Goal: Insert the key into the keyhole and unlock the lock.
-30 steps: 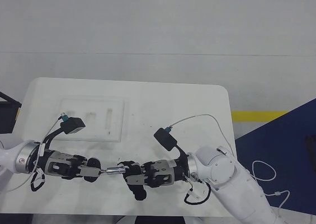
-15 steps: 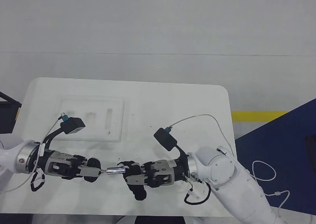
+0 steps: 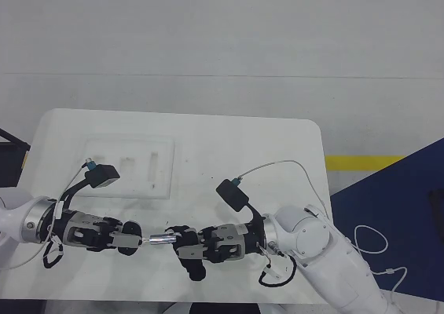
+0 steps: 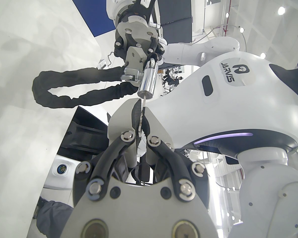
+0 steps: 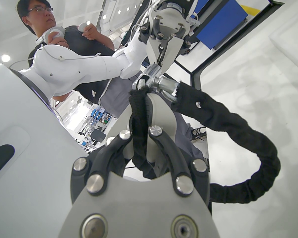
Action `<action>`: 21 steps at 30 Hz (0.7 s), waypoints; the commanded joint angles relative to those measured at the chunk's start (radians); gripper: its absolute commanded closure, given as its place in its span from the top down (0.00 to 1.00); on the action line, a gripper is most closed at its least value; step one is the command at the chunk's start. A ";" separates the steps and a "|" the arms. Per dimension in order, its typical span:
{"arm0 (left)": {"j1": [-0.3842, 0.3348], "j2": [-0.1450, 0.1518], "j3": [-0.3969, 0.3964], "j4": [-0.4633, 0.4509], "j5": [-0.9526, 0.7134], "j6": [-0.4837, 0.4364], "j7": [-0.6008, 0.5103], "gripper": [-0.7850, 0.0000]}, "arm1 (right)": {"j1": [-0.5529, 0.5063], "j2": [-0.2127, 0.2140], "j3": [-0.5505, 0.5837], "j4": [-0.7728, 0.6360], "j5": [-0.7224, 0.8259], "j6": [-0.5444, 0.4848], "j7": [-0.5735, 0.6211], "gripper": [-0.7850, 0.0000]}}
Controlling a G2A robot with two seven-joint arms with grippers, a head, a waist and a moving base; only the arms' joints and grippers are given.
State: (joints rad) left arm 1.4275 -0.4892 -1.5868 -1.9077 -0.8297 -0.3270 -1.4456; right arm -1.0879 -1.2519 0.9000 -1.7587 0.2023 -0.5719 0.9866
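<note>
At the near edge of the table (image 3: 245,149), the left gripper (image 3: 136,239) was clenched on the key (image 4: 143,105), its blade meeting the end face of the silver lock (image 3: 159,240). Just right of it, the right gripper (image 3: 177,238) grasped the lock's black-sleeved cable (image 5: 238,130), whose loop hung toward the near side. A clear tray (image 3: 96,145) lay farther back on the left, well apart.

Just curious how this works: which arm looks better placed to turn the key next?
Left, probably. The left gripper pinches the key, its tip at the keyhole end of the lock; the right gripper is shut on the lock's black cable, only steadying it.
</note>
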 commanded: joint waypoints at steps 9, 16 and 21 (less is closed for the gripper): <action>-0.001 -0.003 -0.005 -0.030 0.047 -0.016 0.032 0.00 | -0.009 0.000 0.001 -0.005 -0.013 0.021 -0.026 0.00; 0.039 -0.012 -0.075 -0.100 0.199 -0.122 0.136 0.00 | -0.024 0.006 0.022 -0.020 -0.010 0.034 -0.058 0.00; 0.091 -0.021 -0.142 -0.149 0.301 -0.203 0.217 0.00 | -0.026 0.010 0.028 -0.021 0.009 0.034 -0.051 0.00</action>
State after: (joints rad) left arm 1.5067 -0.5082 -1.7151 -2.0459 -0.5538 -0.5085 -1.2478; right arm -1.1140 -1.2428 0.9282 -1.7792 0.2088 -0.5380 0.9343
